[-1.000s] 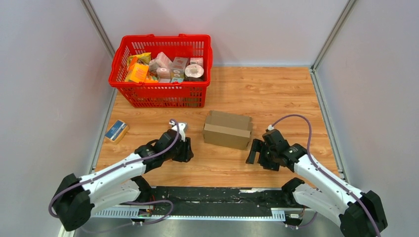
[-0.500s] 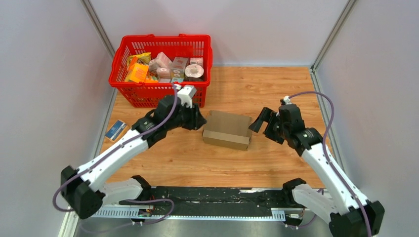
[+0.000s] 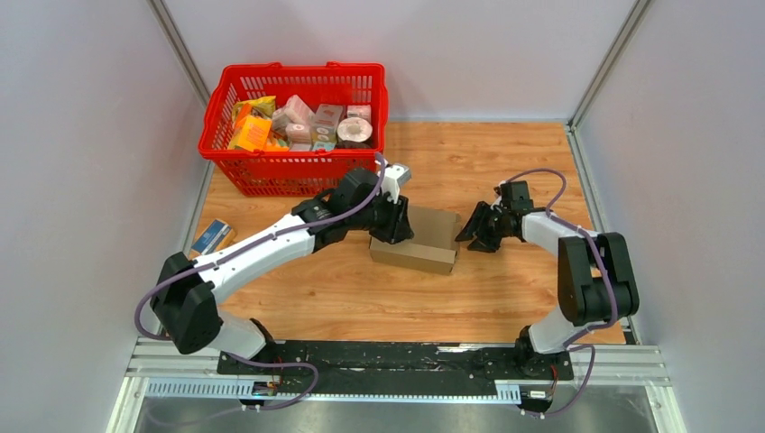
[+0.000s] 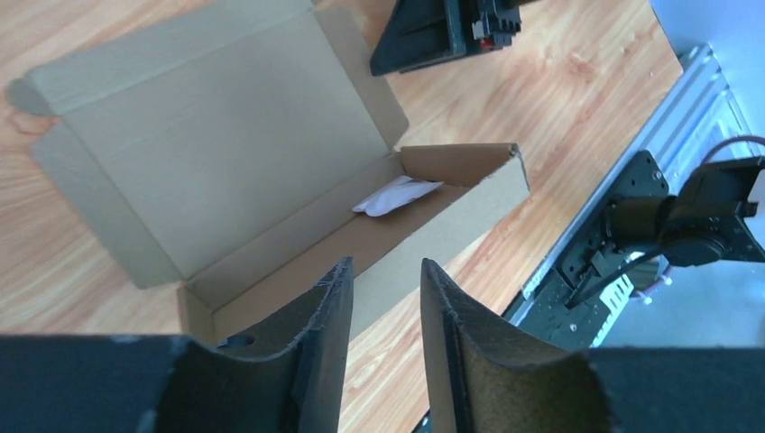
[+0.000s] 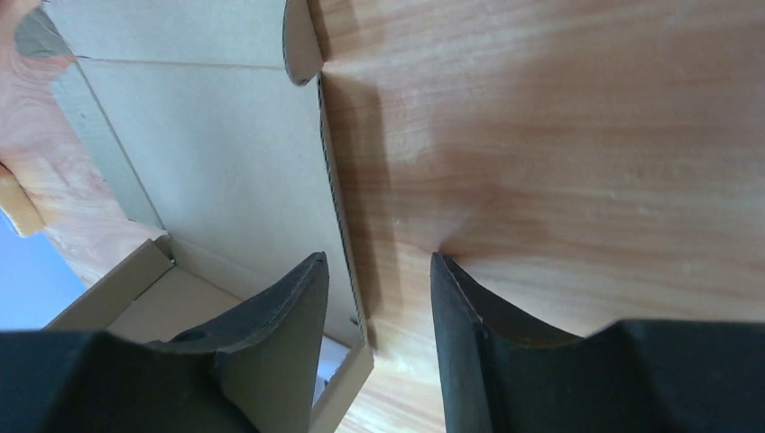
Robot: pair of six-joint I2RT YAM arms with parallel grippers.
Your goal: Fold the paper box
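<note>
Two black grippers are at the plain brown corrugated cardboard box, which stands near the middle of the wooden table, a little in front of the red plastic basket of groceries. The box is partly formed: a shallow tray with its broad lid open and leaning back, and a small white scrap of paper inside. The left gripper hovers over the front wall of the tray, fingers a little apart, nothing between them. The right gripper is at the right side of the lid, fingers also apart; the thin side edge lies between them but is not yet pinched. I judge the next step is to bring the lid over and tuck its rounded side ear into the tray. Several things can go wrong. Nothing holds the light box down, so a push from the right finger may slide or turn it on the smooth wood instead of lifting the lid. If the ear stays outside the wall, the lid will not close flat. The left gripper also stands in the path of the closing lid and may crush the front wall if it descends.
</note>
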